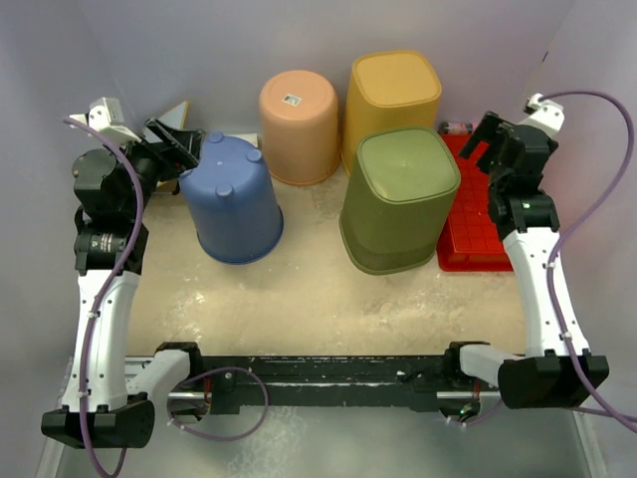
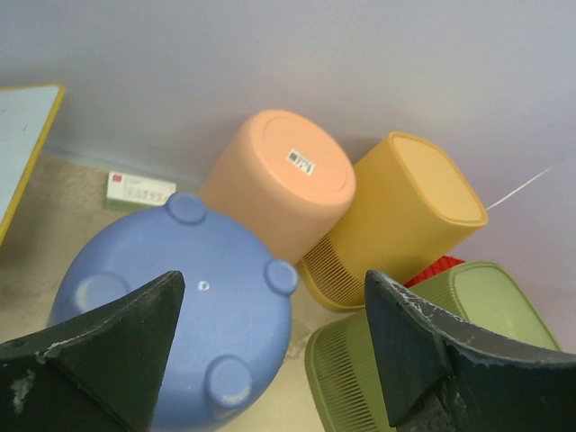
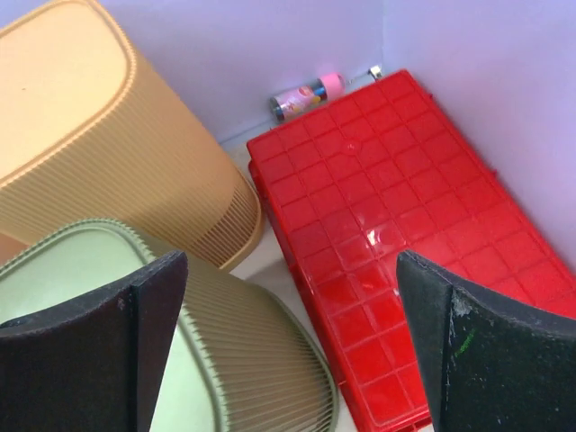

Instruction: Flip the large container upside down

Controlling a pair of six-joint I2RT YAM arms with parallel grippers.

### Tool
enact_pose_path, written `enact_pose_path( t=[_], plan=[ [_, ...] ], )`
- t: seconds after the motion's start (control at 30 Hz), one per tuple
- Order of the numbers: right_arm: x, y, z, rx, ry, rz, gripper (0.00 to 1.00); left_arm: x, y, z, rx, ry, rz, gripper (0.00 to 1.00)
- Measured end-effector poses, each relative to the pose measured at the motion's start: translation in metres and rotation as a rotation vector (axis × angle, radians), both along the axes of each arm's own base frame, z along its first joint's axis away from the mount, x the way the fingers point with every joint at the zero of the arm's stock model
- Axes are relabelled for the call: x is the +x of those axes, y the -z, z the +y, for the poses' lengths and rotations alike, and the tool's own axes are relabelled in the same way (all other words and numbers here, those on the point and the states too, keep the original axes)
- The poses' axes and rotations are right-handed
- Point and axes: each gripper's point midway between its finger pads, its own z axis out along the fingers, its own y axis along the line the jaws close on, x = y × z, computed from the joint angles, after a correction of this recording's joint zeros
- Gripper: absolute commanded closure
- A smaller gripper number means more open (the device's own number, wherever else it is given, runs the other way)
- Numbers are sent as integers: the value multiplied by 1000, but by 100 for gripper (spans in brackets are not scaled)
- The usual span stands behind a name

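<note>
The left hand [image 2: 274, 288] is wide open and empty. Just below and ahead of its fingers, a large round blue plastic tub [image 1: 231, 199] stands base-up on the bench [image 1: 299, 289]. The right hand [image 3: 290, 265], fully open and empty, hovers above a green ribbed plastic bin [image 1: 403, 194] and a flat red plastic tray [image 3: 378, 207].

I see soft, even light in all 3 views, bright enough, with only faint shadows on the table [image 1: 318, 289]. The red tray [image 3: 387, 225] carries mild glare. The dark left gripper [image 2: 274, 283] shows little surface detail.
</note>
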Motion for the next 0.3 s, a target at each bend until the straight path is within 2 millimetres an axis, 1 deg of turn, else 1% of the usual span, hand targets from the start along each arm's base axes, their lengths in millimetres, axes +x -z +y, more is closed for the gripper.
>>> enact_pose_path(
  t=[0.07,0.1,0.2,0.3],
  plan=[
    [-2,9,-11,47,25,4,0,1,-4,-3,3,14,-18,22],
    [-3,13,-12,63,28,6,0,1,-5,-3,4,17,-22,22],
    [-5,22,-5,107,1,14,0,3,-4,-4,5,20,-24,22],
    [-6,24,1,130,-21,10,0,3,2,-3,5,14,-16,22]
  ],
)
